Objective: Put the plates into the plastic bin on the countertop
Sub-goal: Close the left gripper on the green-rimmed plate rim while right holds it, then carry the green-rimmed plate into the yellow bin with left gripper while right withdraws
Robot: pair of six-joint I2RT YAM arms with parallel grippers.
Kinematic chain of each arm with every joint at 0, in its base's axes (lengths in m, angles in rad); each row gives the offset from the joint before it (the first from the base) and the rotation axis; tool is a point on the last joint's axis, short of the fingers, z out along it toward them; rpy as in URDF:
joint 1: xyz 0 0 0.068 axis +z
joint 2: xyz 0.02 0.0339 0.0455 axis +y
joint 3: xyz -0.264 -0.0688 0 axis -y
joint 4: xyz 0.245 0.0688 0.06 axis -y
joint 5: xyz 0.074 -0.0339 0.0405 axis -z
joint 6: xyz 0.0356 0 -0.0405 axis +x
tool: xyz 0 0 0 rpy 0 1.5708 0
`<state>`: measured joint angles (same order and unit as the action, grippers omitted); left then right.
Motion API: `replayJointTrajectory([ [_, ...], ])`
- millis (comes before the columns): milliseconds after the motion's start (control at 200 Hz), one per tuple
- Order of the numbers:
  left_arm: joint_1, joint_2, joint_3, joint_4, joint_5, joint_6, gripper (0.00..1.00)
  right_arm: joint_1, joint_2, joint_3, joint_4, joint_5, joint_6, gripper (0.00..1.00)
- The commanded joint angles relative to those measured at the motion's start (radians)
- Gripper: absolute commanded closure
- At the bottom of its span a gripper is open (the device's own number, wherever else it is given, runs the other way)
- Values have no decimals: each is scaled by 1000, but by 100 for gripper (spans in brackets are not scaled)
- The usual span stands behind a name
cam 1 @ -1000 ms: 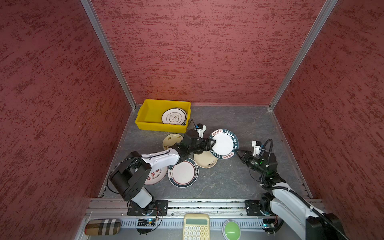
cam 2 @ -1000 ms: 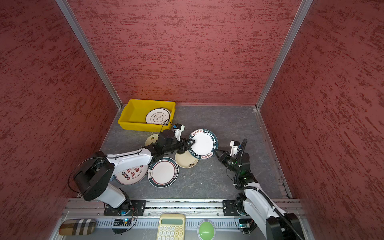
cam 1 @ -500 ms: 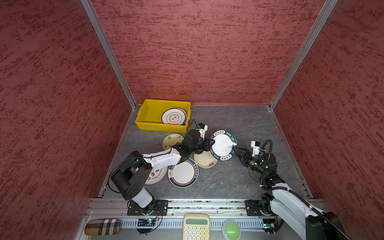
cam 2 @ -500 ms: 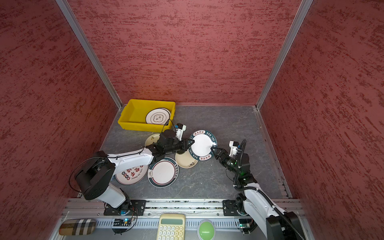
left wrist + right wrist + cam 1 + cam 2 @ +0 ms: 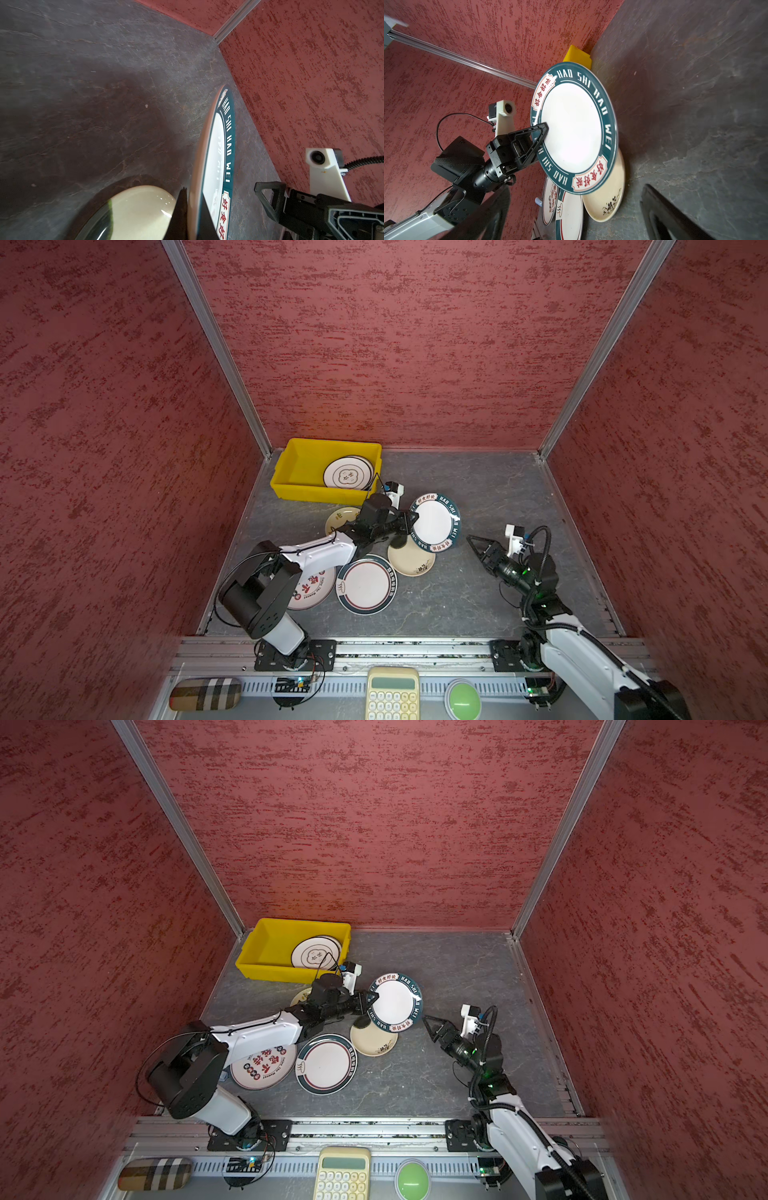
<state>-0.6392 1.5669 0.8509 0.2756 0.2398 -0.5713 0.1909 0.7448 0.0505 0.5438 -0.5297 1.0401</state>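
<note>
Black fingers of the left gripper (image 5: 410,520) were pressed together on the rim of the teal-rimmed plate (image 5: 434,522), one finger on its white face and the other behind it, as the right wrist view (image 5: 544,133) showed plainly. That plate, lettered HAO SHI HAO WEI, was held tilted and raised off the grey stone-look countertop (image 5: 490,489). Its lower edge hung over the cream floral plate (image 5: 413,563), which lay flat just beneath it.

The right gripper (image 5: 473,541) hovered near the teal-rimmed plate on its right side, apart from it and holding nothing. In its own wrist view its two dark fingers stood wide apart at the edges of the frame.

Nearer the front rail a green-rimmed white plate (image 5: 365,585) lay flat, touching the cream floral plate. A red-lettered plate (image 5: 311,591) sat to its left, partly under the left arm. Another cream plate (image 5: 343,517) showed behind that arm's wrist.

The yellow plastic bin (image 5: 291,489) stood in the back left corner of the countertop. At least one white plate with a dark line drawing (image 5: 348,475) leaned against its right end.
</note>
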Motion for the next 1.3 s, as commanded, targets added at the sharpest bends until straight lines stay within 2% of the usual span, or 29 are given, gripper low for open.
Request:
replayJointTrajectory([
  [0,52,-85,-11,10,14,0,100,6,-24,-14,9,25,4,1],
  [230,183,-230,-7,-134,-53,48,100,5,-90,-18,-66,22,-4,1],
  [436,339,-312,19,-220,-111,2,100,5,-135,-34,-99,45,-9,1],
  [601,450,-325,53,-236,-155,-17,100,6,-135,-37,-112,46,-7,1],
  [747,545,-279,112,-251,-132,-29,100,6,-149,-52,-111,51,-3,1],
  [937,632,-211,245,-369,-117,31,100,6,-181,-63,-152,56,-8,1],
  [1107,672,-125,301,-370,-86,3,100,6,-184,-64,-150,74,-18,1],
  [1298,696,67,429,-404,-8,-20,100,5,-174,-62,-132,73,-16,1],
])
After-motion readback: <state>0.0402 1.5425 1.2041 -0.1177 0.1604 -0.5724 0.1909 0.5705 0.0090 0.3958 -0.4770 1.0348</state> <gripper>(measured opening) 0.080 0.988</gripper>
